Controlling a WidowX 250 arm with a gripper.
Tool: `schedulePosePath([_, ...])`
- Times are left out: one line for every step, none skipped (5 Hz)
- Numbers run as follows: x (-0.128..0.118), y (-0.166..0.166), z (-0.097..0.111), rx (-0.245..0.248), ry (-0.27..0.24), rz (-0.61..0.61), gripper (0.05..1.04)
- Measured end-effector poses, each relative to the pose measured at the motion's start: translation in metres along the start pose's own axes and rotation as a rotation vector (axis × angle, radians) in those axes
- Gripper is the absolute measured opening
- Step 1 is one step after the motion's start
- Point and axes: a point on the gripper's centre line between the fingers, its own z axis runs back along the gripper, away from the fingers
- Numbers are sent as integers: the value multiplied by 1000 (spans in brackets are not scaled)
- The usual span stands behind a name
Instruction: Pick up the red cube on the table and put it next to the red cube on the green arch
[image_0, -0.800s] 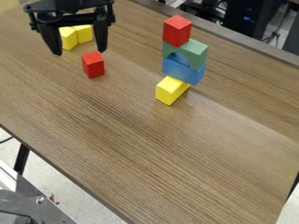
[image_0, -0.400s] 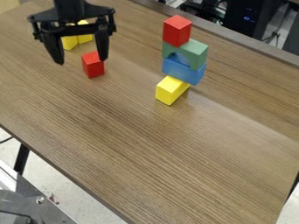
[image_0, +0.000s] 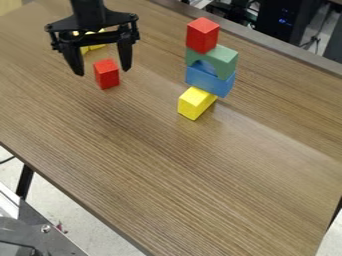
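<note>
At eleven o'clock on the counter (image_0: 167, 165), my end effector (image_0: 103, 71) hangs empty, fingers spread wide — likely to straddle the loose red cube (image_0: 107, 75). At one o'clock, the other red cube (image_0: 202, 36) sits toward one end of the green arch (image_0: 225, 56) — leaving room beside it.

Claw (image_0: 103, 72) hangs downward, 2 fingers (image_0: 125, 56) spread apart.

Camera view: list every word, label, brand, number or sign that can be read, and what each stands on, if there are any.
None can be read.
Black boxy case at the upper right: small blue marks, too small to tell whether they are print or lights.
Red cube on the wood-grain table, red cube on the green arch block, green arch block: no lettering on the faces in view.
</note>
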Motion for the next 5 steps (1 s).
schedulePosePath([9, -6, -9, -20, 8, -14, 1000])
schedulePosePath([18, -7, -17, -15, 16, -15, 1000])
schedulePosePath([28, -6, -25, 11, 6, -25, 999])
schedulePosePath([38, -4, -30, 34, -21, -11, 999])
schedulePosePath([44, -4, -37, 62, -41, 8, 1000])
